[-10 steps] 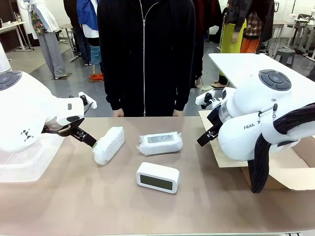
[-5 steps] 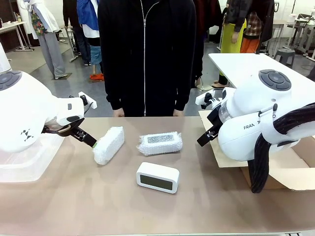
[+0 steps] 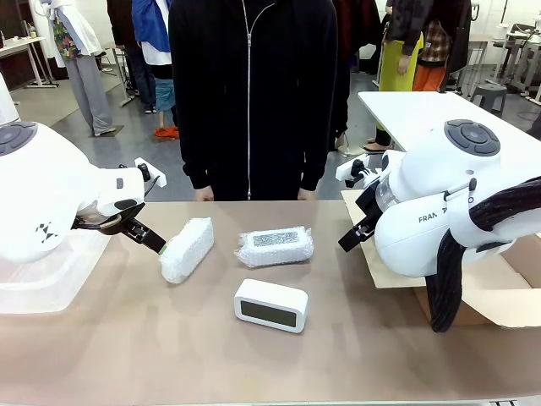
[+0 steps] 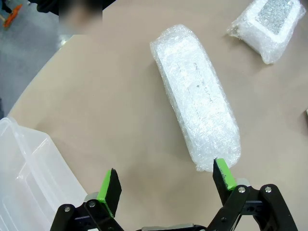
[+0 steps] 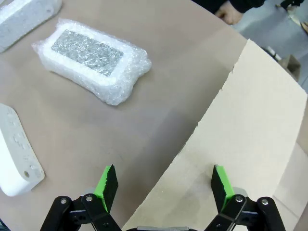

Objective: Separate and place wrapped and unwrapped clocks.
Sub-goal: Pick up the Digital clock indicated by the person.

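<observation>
Two bubble-wrapped clocks lie on the brown table: one at the left (image 3: 188, 248), the other near the middle (image 3: 275, 246). In front of them stands the bare white clock (image 3: 270, 304) with its dark face. My left gripper (image 3: 155, 243) hovers above the left bundle's near end. In the left wrist view it is open (image 4: 166, 185), one green pad next to the tip of that bundle (image 4: 197, 96), nothing held. My right gripper (image 3: 349, 239) is open (image 5: 163, 185) above the edge of a cardboard flap (image 5: 250, 125), with the middle bundle (image 5: 91, 60) and bare clock (image 5: 17, 154) farther off.
A clear plastic bin (image 3: 34, 271) sits at the table's left edge, also seen as a bin (image 4: 29, 178) beside my left fingers. An open cardboard box (image 3: 499, 292) stands at the right. A person in a black jacket (image 3: 249, 93) stands at the far side.
</observation>
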Robot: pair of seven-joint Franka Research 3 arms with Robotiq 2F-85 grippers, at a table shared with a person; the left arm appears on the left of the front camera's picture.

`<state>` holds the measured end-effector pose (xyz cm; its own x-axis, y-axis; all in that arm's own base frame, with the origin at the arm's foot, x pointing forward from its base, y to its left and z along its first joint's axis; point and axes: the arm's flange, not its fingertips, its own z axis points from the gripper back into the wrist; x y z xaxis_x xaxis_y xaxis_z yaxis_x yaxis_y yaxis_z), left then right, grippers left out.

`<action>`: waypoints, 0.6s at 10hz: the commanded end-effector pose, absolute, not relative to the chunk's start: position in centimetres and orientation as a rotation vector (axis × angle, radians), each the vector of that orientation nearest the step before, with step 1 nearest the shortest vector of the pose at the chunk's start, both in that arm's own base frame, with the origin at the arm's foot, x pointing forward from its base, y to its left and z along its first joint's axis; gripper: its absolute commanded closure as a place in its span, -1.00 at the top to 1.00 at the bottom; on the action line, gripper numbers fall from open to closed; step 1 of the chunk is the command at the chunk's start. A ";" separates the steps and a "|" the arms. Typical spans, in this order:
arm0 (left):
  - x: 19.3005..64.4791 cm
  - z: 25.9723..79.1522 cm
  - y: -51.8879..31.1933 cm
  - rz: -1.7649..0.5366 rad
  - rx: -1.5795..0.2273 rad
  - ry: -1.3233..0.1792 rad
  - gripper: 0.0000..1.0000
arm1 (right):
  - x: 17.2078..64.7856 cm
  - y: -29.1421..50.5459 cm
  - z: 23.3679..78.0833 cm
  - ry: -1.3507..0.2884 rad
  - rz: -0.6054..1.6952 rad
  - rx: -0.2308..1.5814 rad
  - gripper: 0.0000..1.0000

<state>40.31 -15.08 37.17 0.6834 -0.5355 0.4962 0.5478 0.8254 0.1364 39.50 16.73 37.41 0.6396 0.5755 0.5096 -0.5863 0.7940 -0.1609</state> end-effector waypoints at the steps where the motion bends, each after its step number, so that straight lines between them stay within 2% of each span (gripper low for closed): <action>1: 40.3 37.2 -15.0 -0.606 -0.023 -0.549 1.00 | 39.5 16.7 37.4 -0.574 0.662 0.020 1.00; 6: 40.3 37.2 -15.0 -0.606 -0.023 -0.549 1.00 | 39.5 16.7 37.4 -0.574 0.662 0.020 1.00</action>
